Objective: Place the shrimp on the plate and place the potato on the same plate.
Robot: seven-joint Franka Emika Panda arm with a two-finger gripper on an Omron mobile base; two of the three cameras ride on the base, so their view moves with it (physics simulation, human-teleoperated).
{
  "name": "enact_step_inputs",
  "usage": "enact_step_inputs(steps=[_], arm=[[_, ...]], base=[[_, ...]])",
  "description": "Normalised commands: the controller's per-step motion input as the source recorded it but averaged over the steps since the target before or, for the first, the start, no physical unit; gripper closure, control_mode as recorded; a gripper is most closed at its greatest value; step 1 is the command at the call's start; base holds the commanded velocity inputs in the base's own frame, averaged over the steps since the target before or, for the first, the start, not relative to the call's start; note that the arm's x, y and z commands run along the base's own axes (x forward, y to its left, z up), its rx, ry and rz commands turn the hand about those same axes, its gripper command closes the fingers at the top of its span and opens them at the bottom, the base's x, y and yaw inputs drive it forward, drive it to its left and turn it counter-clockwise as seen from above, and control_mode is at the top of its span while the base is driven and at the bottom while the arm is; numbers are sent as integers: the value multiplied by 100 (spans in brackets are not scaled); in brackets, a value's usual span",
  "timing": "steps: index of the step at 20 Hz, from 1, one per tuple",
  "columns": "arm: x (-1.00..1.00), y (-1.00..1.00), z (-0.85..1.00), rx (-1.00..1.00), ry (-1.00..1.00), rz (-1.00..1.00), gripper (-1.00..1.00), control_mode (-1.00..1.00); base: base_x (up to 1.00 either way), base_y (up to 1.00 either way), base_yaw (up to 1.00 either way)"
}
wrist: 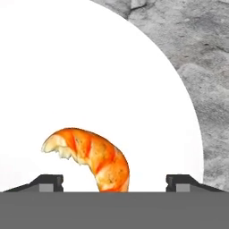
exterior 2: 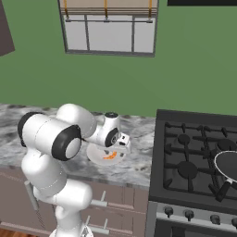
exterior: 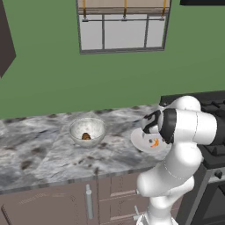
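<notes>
I see the gripper (wrist: 114, 181) spread wide, tips well apart w/ the shrimp (wrist: 91, 157) lying between them on the plate (wrist: 89, 67), not pinched. In the left base view the plate (exterior: 139, 141) sits on the counter (exterior: 39, 154) by the stove (exterior 2: 199, 157), shrimp (exterior: 154, 143) on it. Potato (exterior: 86, 136) is in the glass bowl (exterior: 87, 131), at approx 9 o'clock from the plate. Pan (exterior 2: 229, 167) on the stove.
</notes>
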Motion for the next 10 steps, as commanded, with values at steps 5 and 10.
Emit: enact_step_inputs(steps=[5, 10], arm=[[0, 6, 29, 0, 0, 0, -100, -100], [0, 30, 41, 0, 0, 0, -100, -100]], base=[[0, 0, 0], [0, 0, 0]])
